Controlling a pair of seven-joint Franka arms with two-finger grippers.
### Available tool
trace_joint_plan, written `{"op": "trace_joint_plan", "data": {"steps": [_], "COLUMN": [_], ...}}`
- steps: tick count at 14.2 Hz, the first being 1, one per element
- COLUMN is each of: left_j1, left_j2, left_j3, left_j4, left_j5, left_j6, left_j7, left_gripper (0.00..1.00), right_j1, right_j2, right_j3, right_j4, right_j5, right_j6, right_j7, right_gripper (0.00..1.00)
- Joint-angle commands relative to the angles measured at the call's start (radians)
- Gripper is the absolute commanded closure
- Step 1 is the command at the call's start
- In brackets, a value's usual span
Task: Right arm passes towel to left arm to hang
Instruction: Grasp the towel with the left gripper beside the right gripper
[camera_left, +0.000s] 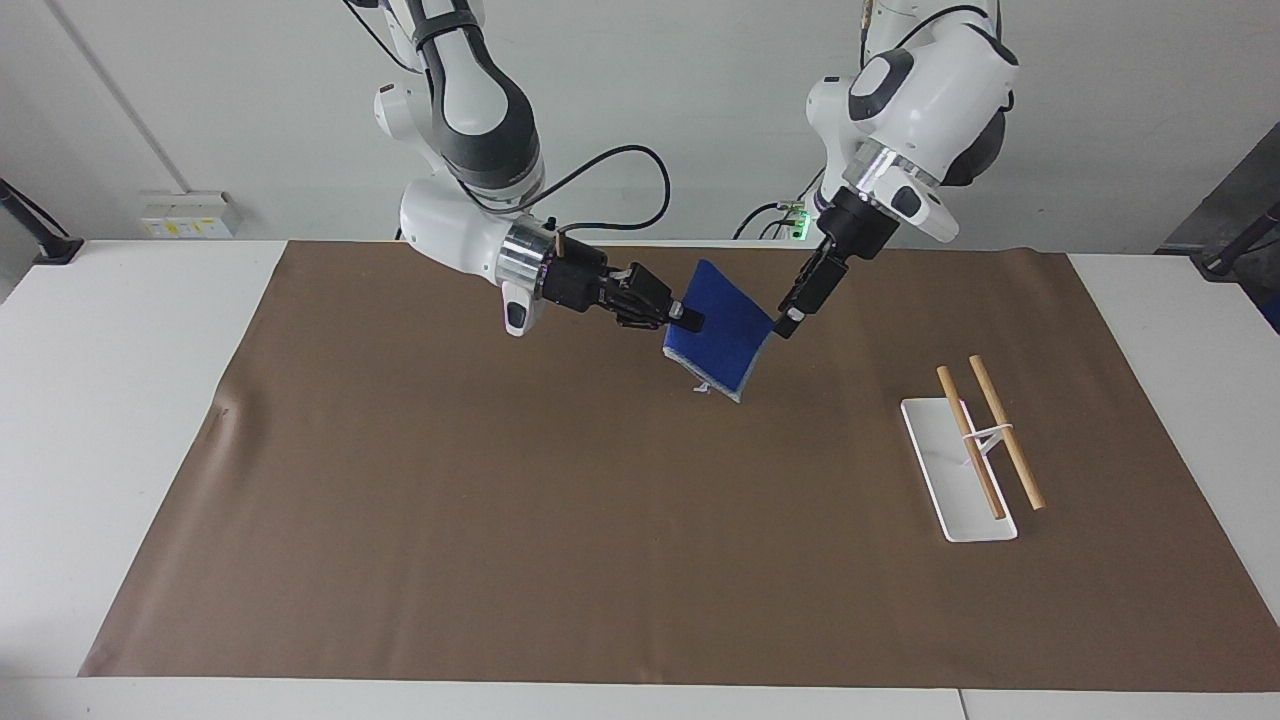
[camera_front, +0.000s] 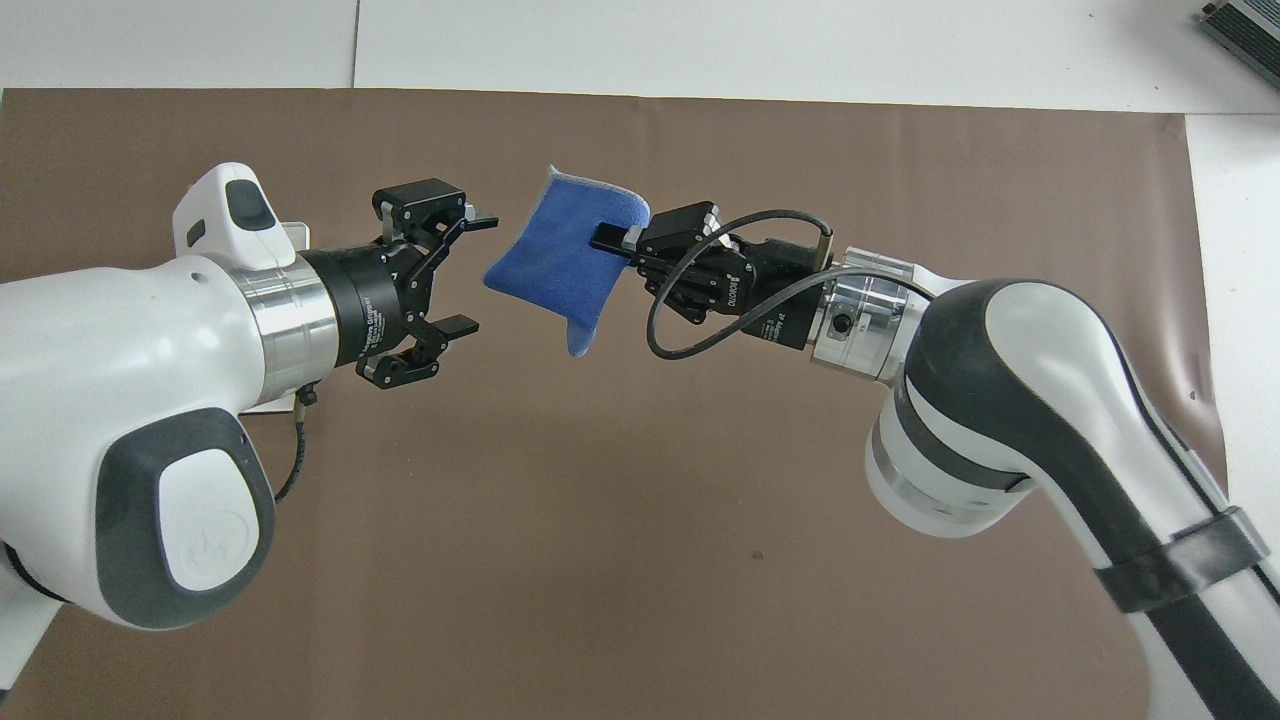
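Gripping the towel (camera_left: 722, 333) by one edge, the right gripper (camera_left: 684, 320) holds it in the air above the brown mat (camera_left: 500, 520), over the part of the mat far from the robots. The blue cloth hangs tilted from the clamped fingers, its pale stitched edge at the bottom.

Beside the towel, the left gripper (camera_front: 470, 272) has its fingers spread wide apart, one finger level with the towel's upper part and the other lower. From the facing camera its tip sits right at the towel's free edge; whether it touches the cloth cannot be told.

Well apart from the towel, toward the left arm's end of the table, a white rack (camera_left: 955, 470) with two wooden rods (camera_left: 1005, 432) stands on the mat.
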Motion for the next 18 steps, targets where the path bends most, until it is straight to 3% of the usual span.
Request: {"op": "trace_joint_plan", "data": {"steps": [1,4,6,10,12,14,17,18], "left_j1": [-0.059,-0.102,-0.134,-0.127,-0.125,-0.122,-0.117,-0.117], "left_j2": [-0.027,0.014,0.045,0.065,0.066,0.071,0.075,0.077], "left_j3": [0.015,0.013,0.013,0.015,0.015,0.016,0.019,0.020], "left_j4": [-0.080,-0.082,-0.080,-0.069,-0.069,-0.068,-0.060,-0.060], "left_j5": [-0.070,-0.122,-0.133,-0.132,-0.133,-0.132,-0.129,-0.129], "left_j6": [0.156,0.323,0.383,0.426,0.448,0.466,0.466,0.466], "left_j7": [-0.040,-0.040,-0.040,-0.037,-0.037,-0.033,-0.027,-0.016], "left_gripper": [0.00,0.00,0.14,0.77,0.91,1.00,1.00,1.00], "right_j1": [-0.007,-0.008,-0.008,-0.011,-0.013,-0.013,-0.011,-0.004], "right_j2": [0.003,0.003,0.003,0.003,0.003,0.003,0.002,0.003], "right_j3": [0.004,0.004,0.004,0.003,0.003,0.003,0.003,0.004], "right_j4": [0.006,0.006,0.006,0.006,0.006,0.006,0.003,0.001], "right_j5": [0.023,0.023,0.021,0.021,0.021,0.021,0.020,0.020], "right_j6": [0.013,0.013,0.013,0.013,0.013,0.013,0.039,0.072], "right_j7": [-0.028,-0.028,-0.028,-0.028,-0.028,-0.028,-0.026,-0.022], "right_gripper": [1.00,1.00,1.00,1.00,1.00,1.00,1.00,0.33]}}
